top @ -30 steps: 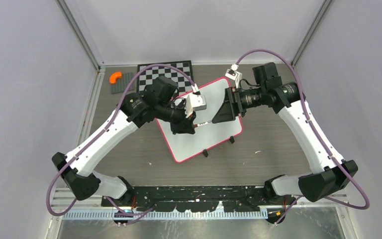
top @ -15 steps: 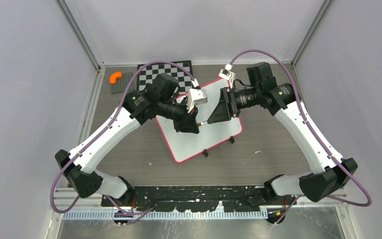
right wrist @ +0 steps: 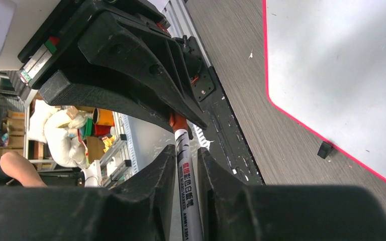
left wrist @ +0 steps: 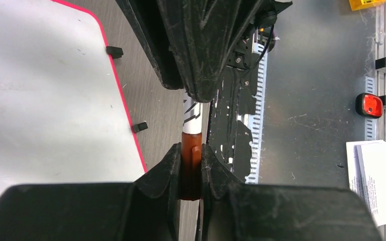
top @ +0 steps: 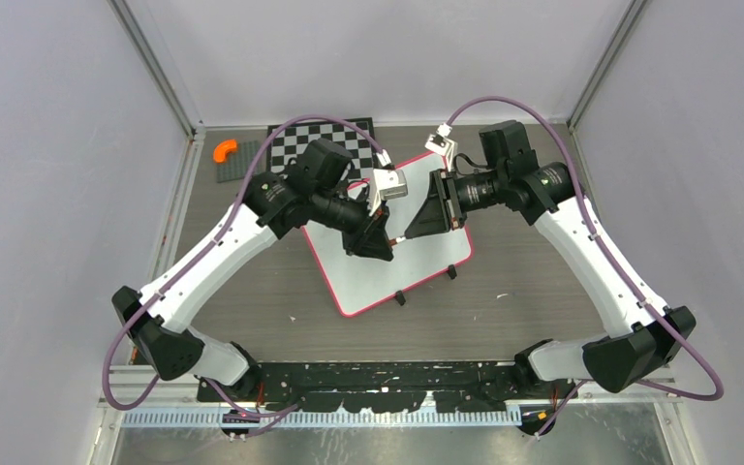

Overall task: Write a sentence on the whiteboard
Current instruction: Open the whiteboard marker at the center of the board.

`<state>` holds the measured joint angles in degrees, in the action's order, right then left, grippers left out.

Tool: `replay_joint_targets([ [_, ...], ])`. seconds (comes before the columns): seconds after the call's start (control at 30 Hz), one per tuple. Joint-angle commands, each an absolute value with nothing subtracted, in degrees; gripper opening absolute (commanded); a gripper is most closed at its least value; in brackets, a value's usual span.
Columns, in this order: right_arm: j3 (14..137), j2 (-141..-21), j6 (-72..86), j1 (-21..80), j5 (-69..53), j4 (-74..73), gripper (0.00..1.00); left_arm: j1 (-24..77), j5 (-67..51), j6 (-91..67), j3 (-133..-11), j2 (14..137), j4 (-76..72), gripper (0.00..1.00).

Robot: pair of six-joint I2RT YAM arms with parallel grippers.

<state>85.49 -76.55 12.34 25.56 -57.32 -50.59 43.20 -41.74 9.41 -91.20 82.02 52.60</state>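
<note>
The whiteboard (top: 417,271) lies tilted on the table, white with a pink-red rim, and also shows in the wrist views (left wrist: 40,90) (right wrist: 342,65). No sentence shows on its bare parts. Both grippers meet above its middle, tip to tip. My left gripper (top: 385,242) (left wrist: 192,150) is shut on the reddish-brown cap (left wrist: 191,170) of a marker (top: 398,237). My right gripper (top: 409,231) (right wrist: 186,150) has its jaws drawn in round the marker's white barrel (right wrist: 187,191). One finger touches it and a thin gap remains on the other side.
A black-and-white checkered board (top: 320,136) lies behind the whiteboard. An orange piece (top: 224,151) sits on a dark grey plate (top: 242,160) at the back left. Two black clip feet (top: 399,297) (top: 450,272) stick out at the whiteboard's near rim.
My right gripper has narrowed from wide open to close around the marker's barrel. Both arms shifted slightly, bringing the grippers closer together. The left grip on the cap is unchanged.
</note>
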Motion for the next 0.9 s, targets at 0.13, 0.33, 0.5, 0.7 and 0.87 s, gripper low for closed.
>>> replay_joint_targets([
  [0.13,85.7,-75.9,11.7,27.9,-61.6,-50.5,0.22,42.9,-42.5,10.8,-94.6,83.6,52.2,0.00],
  [0.33,85.8,-76.0,10.1,28.8,-63.1,-51.9,0.21,42.7,-43.5,11.6,-95.5,84.1,53.2,0.00],
  [0.5,85.8,-75.8,7.7,29.2,-63.1,-54.4,0.23,42.1,-44.2,12.3,-96.3,84.8,54.5,0.00],
  [0.7,85.9,-75.7,6.4,29.6,-63.3,-55.7,0.25,42.1,-44.9,12.8,-97.1,85.4,55.4,0.00],
  [0.87,86.3,-75.8,6.5,29.7,-62.7,-55.9,0.07,42.0,-45.2,12.9,-97.6,86.0,56.1,0.00],
])
